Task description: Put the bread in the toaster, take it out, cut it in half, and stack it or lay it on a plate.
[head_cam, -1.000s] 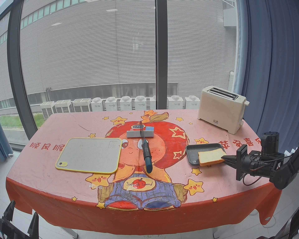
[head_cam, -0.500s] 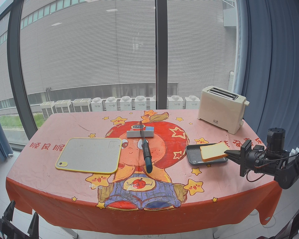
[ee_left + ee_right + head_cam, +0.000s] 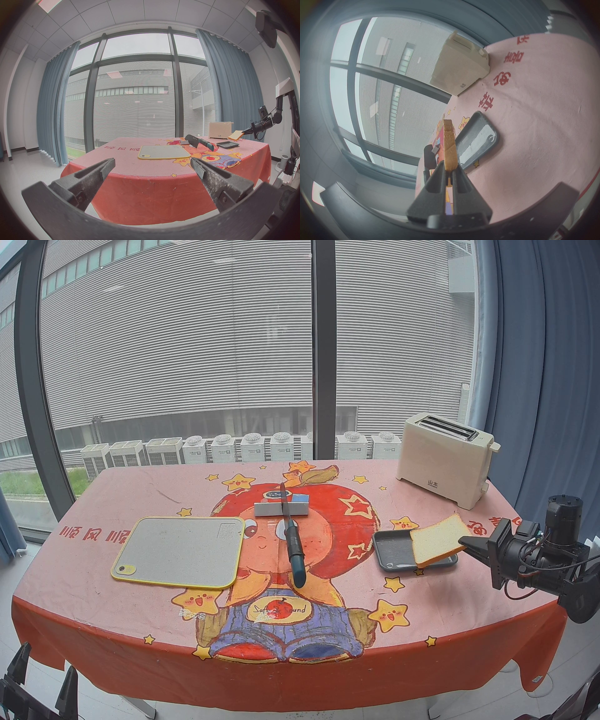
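at the head frame's right, the right gripper pinches the bread by one edge, tilted above the tray; so thin a hold could let it slip before the toaster.

Tablecloth and toaster bear small printed characters.

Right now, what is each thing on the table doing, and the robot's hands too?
bread: pinched by one edge, tilted above the tray.
right gripper: shut on the bread.
left gripper: open, holding nothing.
tray: lying flat, bare.
toaster: upright, no bread sticking out.
knife: lying untouched, blade on a small block.
cutting board: flat, bare.
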Controlling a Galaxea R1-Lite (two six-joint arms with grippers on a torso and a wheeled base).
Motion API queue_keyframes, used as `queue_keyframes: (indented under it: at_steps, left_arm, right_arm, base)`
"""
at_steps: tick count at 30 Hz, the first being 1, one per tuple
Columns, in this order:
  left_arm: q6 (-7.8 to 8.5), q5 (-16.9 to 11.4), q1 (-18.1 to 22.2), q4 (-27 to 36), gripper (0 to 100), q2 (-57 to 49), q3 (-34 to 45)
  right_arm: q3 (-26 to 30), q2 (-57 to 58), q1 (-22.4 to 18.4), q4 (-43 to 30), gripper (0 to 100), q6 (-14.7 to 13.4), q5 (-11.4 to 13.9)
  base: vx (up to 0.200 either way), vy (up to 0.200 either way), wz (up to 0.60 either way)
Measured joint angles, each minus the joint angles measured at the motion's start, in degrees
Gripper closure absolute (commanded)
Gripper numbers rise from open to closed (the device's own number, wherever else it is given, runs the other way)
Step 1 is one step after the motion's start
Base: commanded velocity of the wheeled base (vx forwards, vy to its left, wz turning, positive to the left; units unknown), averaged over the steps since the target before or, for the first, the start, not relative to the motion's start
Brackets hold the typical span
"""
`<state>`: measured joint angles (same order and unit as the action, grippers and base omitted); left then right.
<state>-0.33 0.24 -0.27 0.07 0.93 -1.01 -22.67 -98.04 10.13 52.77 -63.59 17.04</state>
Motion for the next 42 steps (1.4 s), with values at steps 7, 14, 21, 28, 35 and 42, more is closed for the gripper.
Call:
queue_keyframes:
  at_steps: [7,14,21,28,35,42]
  left_arm:
    - [0.0,0.0,0.0,-0.02,0,0.0,0.0]
    - [0.0,0.0,0.0,-0.02,0,0.0,0.0]
    - [0.01,0.0,0.0,0.0,0,0.0,0.0]
    - [0.0,0.0,0.0,-0.02,0,0.0,0.0]
    - [0.0,-0.02,0.0,0.0,0,0.0,0.0]
    - [0.01,0.0,0.0,0.0,0,0.0,0.0]
  right_arm:
    - [0.82,-0.04,-0.02,0.02,100,9.53,-3.96]
    - [1.26,0.38,0.21,0.1,100,14.81,-4.97]
    - [2.8,1.18,0.48,0.76,100,24.59,-5.33]
    - [5.21,1.35,0.59,9.91,100,30.22,-5.41]
    - [6.56,-0.28,0.63,19.13,100,41.29,-5.5]
    - [6.41,-4.83,1.02,28.07,100,51.41,-5.01]
  base:
    - [0.0,0.0,0.0]
    - [0.0,0.0,0.0]
    - [0.0,0.0,0.0]
    - [0.0,0.0,0.0]
    - [0.0,0.0,0.0]
    - [0.0,0.0,0.0]
